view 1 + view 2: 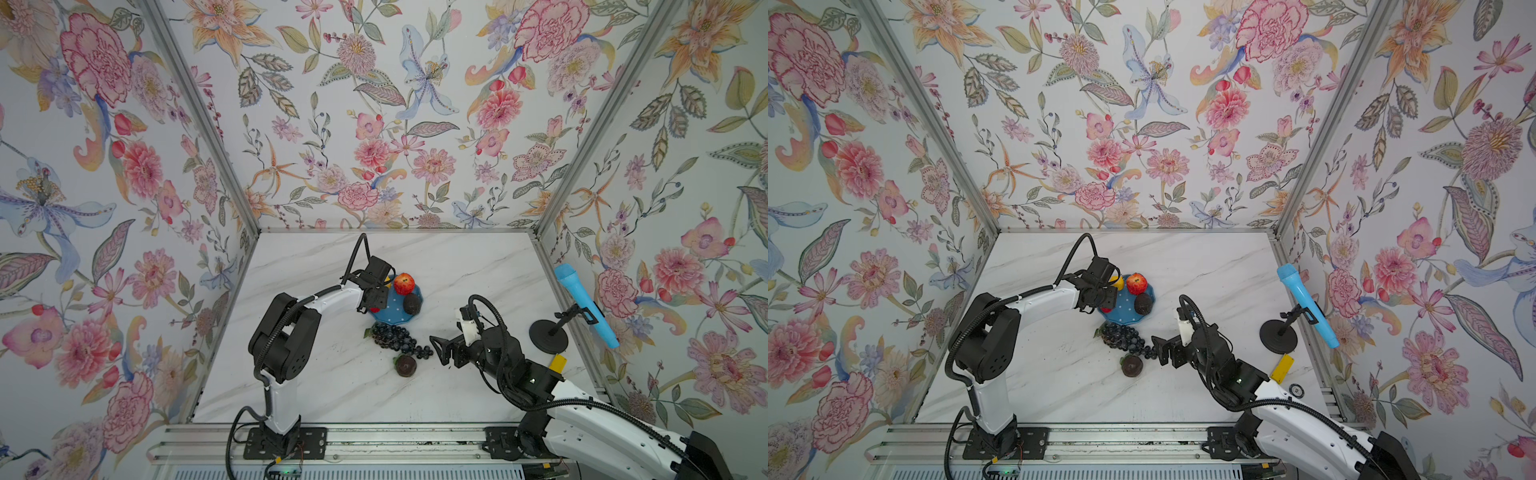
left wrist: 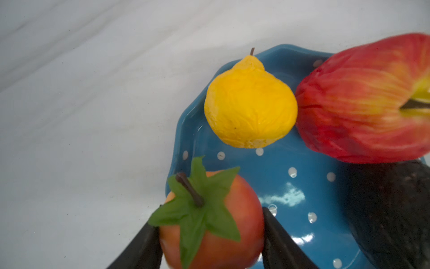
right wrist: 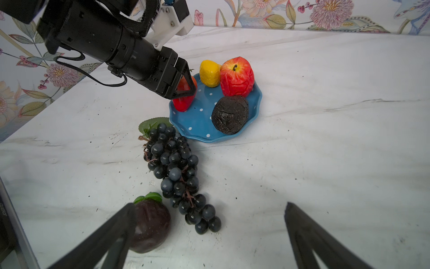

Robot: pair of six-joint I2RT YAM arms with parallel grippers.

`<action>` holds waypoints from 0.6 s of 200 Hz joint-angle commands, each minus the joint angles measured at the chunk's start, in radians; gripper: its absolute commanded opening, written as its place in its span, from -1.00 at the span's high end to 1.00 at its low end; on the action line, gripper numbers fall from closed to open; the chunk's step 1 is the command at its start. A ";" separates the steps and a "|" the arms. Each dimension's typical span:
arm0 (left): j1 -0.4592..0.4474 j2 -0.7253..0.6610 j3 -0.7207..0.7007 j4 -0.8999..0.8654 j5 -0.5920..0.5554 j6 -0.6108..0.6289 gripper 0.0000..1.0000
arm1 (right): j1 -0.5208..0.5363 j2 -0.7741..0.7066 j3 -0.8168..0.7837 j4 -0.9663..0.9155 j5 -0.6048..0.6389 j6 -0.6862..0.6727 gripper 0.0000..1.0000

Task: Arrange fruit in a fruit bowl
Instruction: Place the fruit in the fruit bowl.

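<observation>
With the left gripper [image 2: 209, 223] clamped on the strawberry [image 3: 182, 103], seat it on bare bowl [image 3: 200, 116] floor before release; the right gripper [image 3: 209, 207] stands spread, empty.

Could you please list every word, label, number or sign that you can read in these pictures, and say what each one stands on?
None can be read.
The shallow round blue dish carries only white dots, no lettering.
The light-blue toy microphone shows no print.
The small yellow block beside the right arm is too small to show any marking.
</observation>
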 commanded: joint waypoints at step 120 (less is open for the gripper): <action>0.015 -0.017 0.005 -0.009 -0.022 0.012 -0.43 | -0.004 0.000 0.009 -0.001 0.001 0.007 -1.00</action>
